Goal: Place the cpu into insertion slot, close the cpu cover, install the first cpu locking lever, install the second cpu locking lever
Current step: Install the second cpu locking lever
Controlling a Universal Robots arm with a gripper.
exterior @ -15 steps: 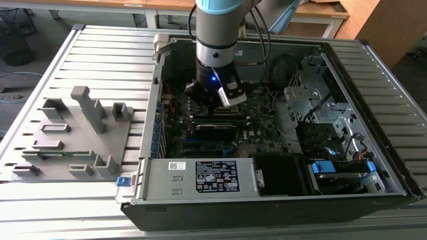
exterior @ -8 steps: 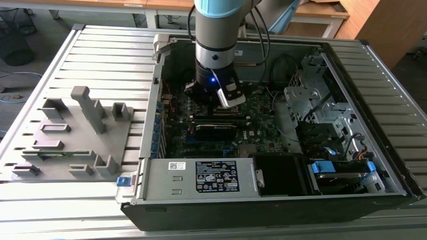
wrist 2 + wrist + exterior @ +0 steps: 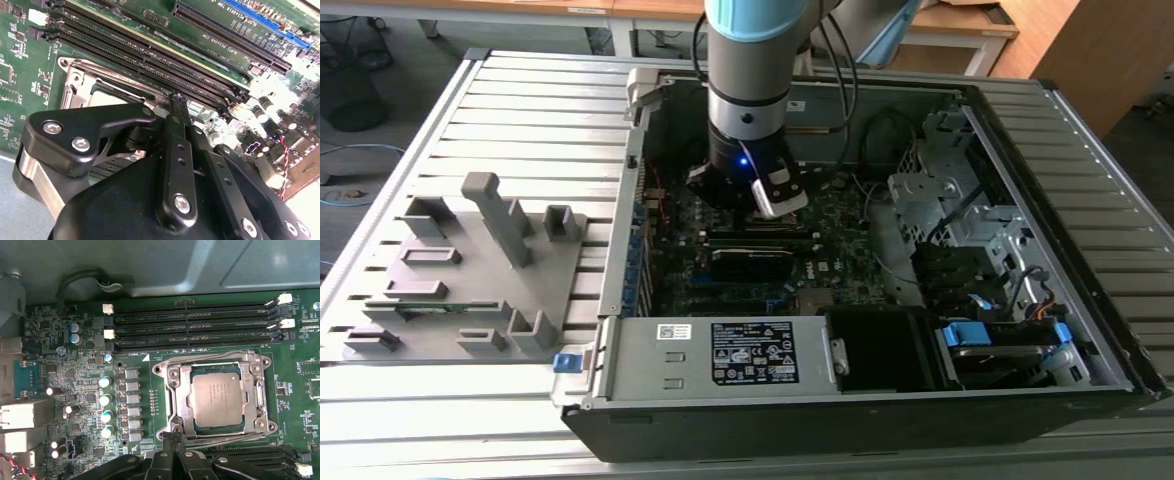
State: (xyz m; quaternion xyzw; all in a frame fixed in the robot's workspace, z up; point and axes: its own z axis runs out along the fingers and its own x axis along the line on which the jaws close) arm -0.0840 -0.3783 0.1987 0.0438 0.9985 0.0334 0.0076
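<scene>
Ribbed grey metal table point(image 3: 520, 110) carries everything, desks and floor behind it. Grey plastic fixture tray with upright pegs and blocks point(image 3: 467, 270) sits at the table's edge on the exterior view's left. Next over, open dark desktop computer case point(image 3: 1107, 300) lies on its side, silver power supply box with a white label point(image 3: 734, 355) along its near edge, blue-tabbed drive bays in the near corner on the exterior view's right. Arm comes straight down into the case; black gripper point(image 3: 172, 437) sits low over the dark green motherboard point(image 3: 75, 365), fingertips together at the socket's edge, nothing between them. In the first wrist view: silver capacitors and white connectors, then the small square insertion slot with a silvery rim point(image 3: 161, 390) just beside the long black memory slots point(image 3: 190, 325). Flat square cpu with a dull grey-brown top point(image 3: 218, 400) is seated in the slot. Thin silvery cpu cover frame point(image 3: 182, 400) lies flat around the chip, which shows through its window. Thin wire locking levers point(image 3: 200, 356) run along the socket's edges; latched or not, can't tell
</scene>
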